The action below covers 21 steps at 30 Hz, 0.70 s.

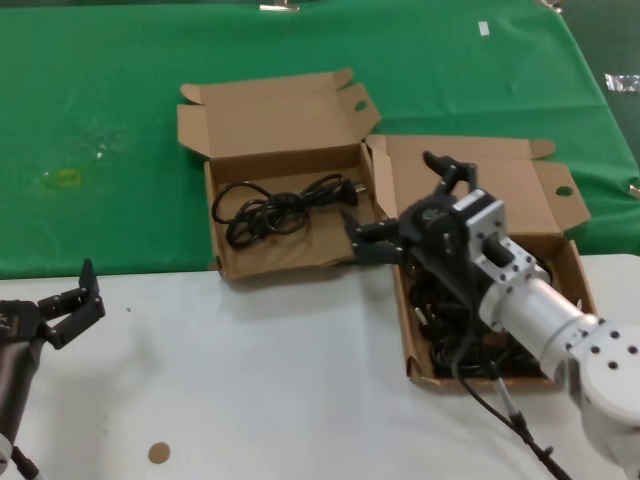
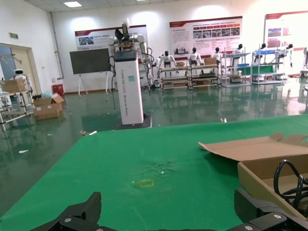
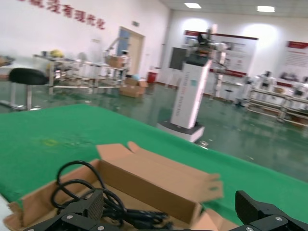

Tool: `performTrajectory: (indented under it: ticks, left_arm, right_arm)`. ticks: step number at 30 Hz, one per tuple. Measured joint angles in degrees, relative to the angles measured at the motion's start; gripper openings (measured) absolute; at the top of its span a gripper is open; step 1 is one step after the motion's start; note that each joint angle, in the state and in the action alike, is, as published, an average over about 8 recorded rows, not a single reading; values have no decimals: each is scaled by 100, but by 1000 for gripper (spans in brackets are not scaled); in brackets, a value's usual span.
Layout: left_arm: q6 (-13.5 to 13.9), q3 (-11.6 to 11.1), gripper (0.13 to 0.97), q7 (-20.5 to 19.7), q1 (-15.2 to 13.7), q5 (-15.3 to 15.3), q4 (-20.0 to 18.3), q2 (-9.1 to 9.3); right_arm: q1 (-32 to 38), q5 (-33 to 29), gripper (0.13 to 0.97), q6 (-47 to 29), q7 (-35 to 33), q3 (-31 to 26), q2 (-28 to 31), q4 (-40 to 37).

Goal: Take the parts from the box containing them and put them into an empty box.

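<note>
The box with the round-hole lid [image 1: 520,195] lies at the right and holds several black power cords [image 1: 440,315], partly hidden under my right arm. The box with the oval-hole lid [image 1: 270,115] lies to its left and holds one looped cord bundle [image 1: 280,205]. My right gripper [image 1: 400,200] is open and empty, hovering over the shared edge of the two boxes. In the right wrist view the gripper [image 3: 171,207] faces that bundle [image 3: 82,192] and the box wall [image 3: 159,185]. My left gripper [image 1: 70,305] is open and empty over the white table at the left.
A green cloth [image 1: 120,150] covers the far half of the table and the near half is white [image 1: 280,380]. A small brown disc [image 1: 159,452] lies near the front. The left wrist view shows the left box's lid [image 2: 250,147] and a cord loop [image 2: 288,183].
</note>
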Motion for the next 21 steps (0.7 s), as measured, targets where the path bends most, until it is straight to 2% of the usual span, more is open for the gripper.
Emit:
performTrajectory:
  ticks: [6, 21]
  left_arm:
    - [0, 0, 963, 0, 0, 0, 0, 0]
    - [0, 0, 966, 3, 0, -1, 0, 0]
  right_arm:
    - [-497, 356, 966, 385, -85, 264, 21, 306]
    - [-1572, 1133, 966, 1223, -272, 840, 68, 975]
